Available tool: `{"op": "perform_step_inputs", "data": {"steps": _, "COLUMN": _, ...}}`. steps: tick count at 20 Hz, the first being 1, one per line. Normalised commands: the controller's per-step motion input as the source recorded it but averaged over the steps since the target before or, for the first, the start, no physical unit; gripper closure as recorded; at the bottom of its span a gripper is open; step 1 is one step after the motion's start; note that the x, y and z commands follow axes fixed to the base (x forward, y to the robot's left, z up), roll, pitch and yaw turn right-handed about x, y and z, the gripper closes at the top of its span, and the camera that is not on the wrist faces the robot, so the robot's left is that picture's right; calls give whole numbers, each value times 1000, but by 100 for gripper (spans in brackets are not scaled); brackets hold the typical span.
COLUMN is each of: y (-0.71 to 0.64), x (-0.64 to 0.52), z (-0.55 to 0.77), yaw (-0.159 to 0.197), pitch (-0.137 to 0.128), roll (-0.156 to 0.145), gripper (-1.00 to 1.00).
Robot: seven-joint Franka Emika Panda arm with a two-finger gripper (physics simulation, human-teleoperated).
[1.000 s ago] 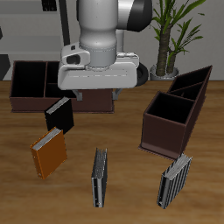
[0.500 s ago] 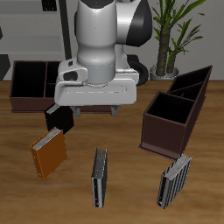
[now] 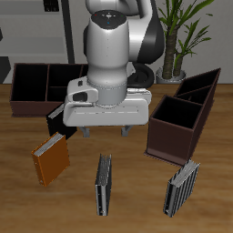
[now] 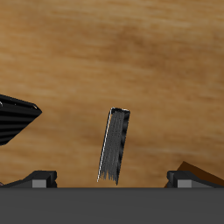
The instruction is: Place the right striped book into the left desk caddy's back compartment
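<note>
The left caddy [image 3: 185,116] shows black interiors in all its compartments, nothing visible inside; the wide caddy [image 3: 36,86] farther back looks the same. My gripper [image 3: 105,133] hangs open, holding nothing. The striped book [image 3: 104,184] stands upright near the front edge — between my fingers [image 4: 44,178] in the wrist view, untouched.

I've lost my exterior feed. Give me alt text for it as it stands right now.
The gripper hangs above the right striped book, which stands near the table's front edge between an orange book and a lighter finely striped book. The left desk caddy stands beyond that lighter book, beside a potted plant; a wide low caddy and black book sit opposite.
</note>
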Motion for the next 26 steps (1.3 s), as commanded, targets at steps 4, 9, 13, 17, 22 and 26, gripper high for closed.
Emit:
{"op": "perform_step_inputs", "data": {"steps": 4, "y": 0, "x": 84, "z": -213, "yaw": 4, "pitch": 4, "roll": -2, "gripper": -100}}
{"op": "perform_step_inputs", "data": {"steps": 9, "y": -68, "x": 63, "z": -196, "yaw": -23, "pitch": 5, "roll": -24, "gripper": -100}}
{"op": "perform_step_inputs", "data": {"steps": 13, "y": -2, "x": 47, "z": -214, "yaw": -27, "pitch": -4, "roll": -24, "gripper": -100}}
{"op": "perform_step_inputs", "data": {"steps": 17, "y": 112, "x": 75, "z": -275, "yaw": 14, "pitch": 7, "roll": 3, "gripper": -100}}
{"op": "perform_step_inputs", "data": {"steps": 22, "y": -27, "x": 72, "z": -246, "yaw": -31, "pitch": 18, "roll": -8, "gripper": -100}}
{"op": "perform_step_inputs", "data": {"steps": 26, "y": -67, "x": 20, "z": -165, "yaw": -30, "pitch": 8, "roll": -18, "gripper": -100}}
